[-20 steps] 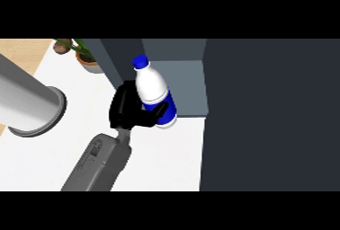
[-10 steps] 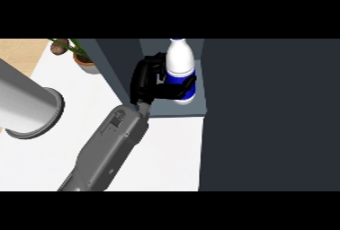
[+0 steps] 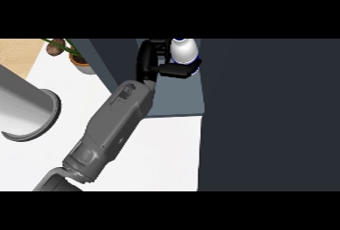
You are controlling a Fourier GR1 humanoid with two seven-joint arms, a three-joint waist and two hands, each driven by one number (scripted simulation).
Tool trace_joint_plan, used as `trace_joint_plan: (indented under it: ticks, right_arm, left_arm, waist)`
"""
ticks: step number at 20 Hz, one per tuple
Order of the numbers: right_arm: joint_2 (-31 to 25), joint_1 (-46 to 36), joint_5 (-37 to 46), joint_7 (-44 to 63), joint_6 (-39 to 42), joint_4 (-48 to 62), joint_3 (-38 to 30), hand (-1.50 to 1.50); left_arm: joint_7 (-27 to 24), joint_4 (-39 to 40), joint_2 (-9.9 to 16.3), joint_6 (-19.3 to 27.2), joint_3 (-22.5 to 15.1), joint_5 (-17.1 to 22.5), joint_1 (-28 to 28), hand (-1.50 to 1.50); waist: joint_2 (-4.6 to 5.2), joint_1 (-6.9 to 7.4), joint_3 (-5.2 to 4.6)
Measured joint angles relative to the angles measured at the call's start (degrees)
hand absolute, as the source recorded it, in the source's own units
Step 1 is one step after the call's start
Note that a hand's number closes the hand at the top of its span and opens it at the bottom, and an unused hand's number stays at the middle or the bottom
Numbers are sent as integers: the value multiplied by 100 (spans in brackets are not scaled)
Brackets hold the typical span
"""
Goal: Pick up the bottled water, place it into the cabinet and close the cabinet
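Head view, swept from 9 o'clock across to 3 o'clock. At 9 o'clock, a grey cylinder (image 3: 26,110) with a rimmed end, cut by the edge; cannot tell what it is. At 11 o'clock, a potted plant (image 3: 78,58) on the white counter (image 3: 159,152), just beside the cabinet (image 3: 106,63) wall.

From 7 o'clock up toward 12, one grey forearm (image 3: 113,130), reaching over the counter edge into the open cabinet. At its tip, near 12 o'clock, the left hand (image 3: 149,56), black, curled around the bottled water (image 3: 184,50): palm on the bottle's 9 o'clock side, thumb (image 3: 178,69) wrapped across its near face. Bottle upright, deep inside the cabinet above the blue-grey shelf floor (image 3: 176,96); cannot tell whether resting on it or just above. From 1 to 5 o'clock, the dark door (image 3: 266,112), swung open.

Judged step: placing, nearly done; closing not yet begun. Next move, by judgement: set the bottle down, uncurl the fingers without tipping it, draw the arm back toward 7 o'clock clear of the opening, then push the door shut from its 3 o'clock side.
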Motion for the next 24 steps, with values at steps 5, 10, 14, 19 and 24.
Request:
trace_joint_plan:
  ticks: [5, 10, 14, 19, 24]
  right_arm:
    - [-32, 23, 6, -74, 51, 66, 36, -150]
    - [-69, 68, -2, -97, 72, 56, 59, -150]
    - [-60, -8, -19, -125, 90, 169, 51, -150]
    - [-125, -76, -104, -142, 172, 182, -22, -150]
    - [-85, -19, -21, -219, 152, 207, 77, -150]
  left_arm:
    - [-300, 950, -10, 101, 143, -155, -431, 150]
    - [-600, 1638, 9, 270, 262, -232, -671, 150]
    - [-764, 2095, 23, 531, 245, -412, -782, 150]
    - [-878, 2542, 180, 773, 189, -631, -872, 150]
    - [-952, 2786, 161, 1140, 170, -757, -934, -150]
  waist:
    - [20, -46, 0]
    - [48, -94, -1]
    - [66, -108, -1]
    - [89, -152, 0]
    - [82, -186, 8]
